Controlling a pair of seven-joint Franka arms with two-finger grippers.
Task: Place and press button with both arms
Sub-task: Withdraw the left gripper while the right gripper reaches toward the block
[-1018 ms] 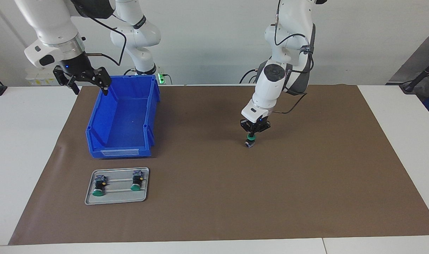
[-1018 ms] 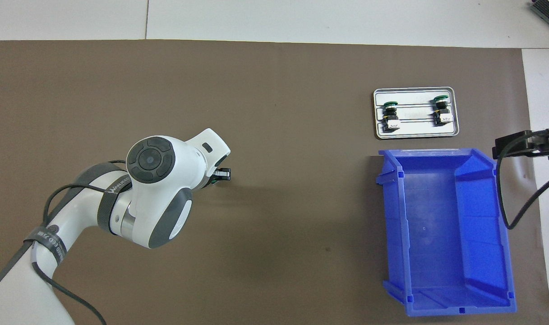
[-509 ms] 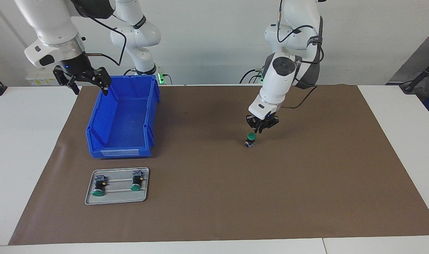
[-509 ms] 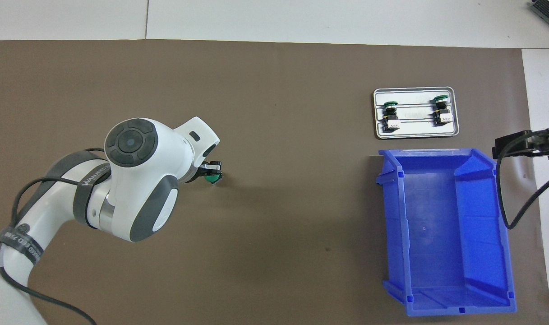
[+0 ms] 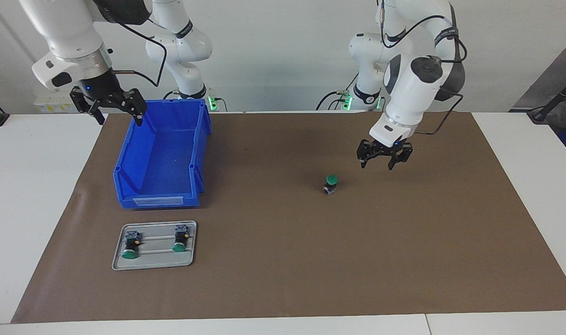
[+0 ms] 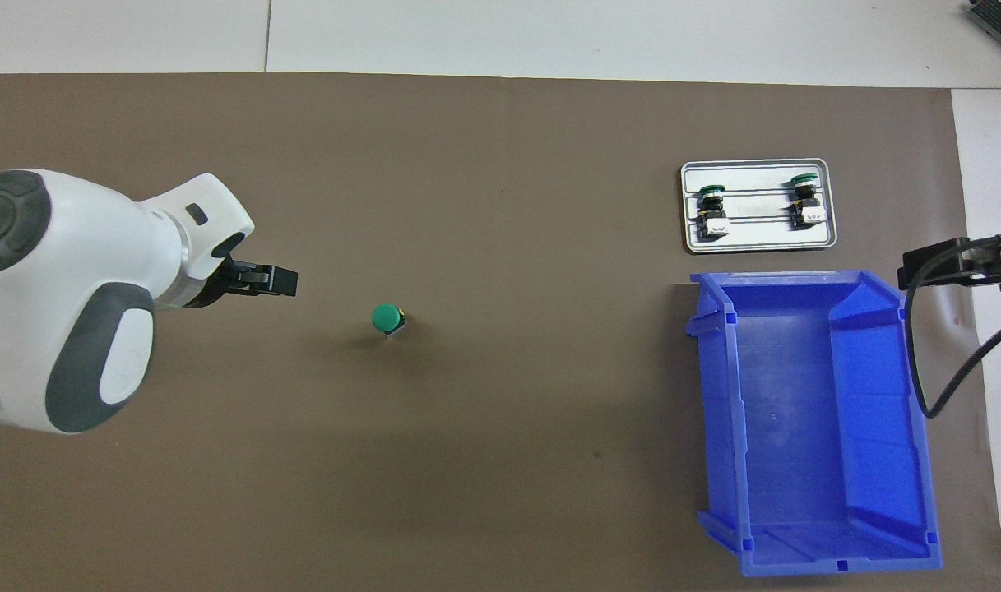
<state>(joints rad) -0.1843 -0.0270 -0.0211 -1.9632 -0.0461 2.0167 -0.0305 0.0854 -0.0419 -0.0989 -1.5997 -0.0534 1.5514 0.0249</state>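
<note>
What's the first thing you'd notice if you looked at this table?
The big blue bin at the right arm's end of the brown mat, with the right gripper open over its rim. Next, one little green-capped button standing alone in the middle of the mat, with the left gripper hanging open in the air beside it. Two more green buttons lie on a silver tray, farther from the robots than the bin.
</note>
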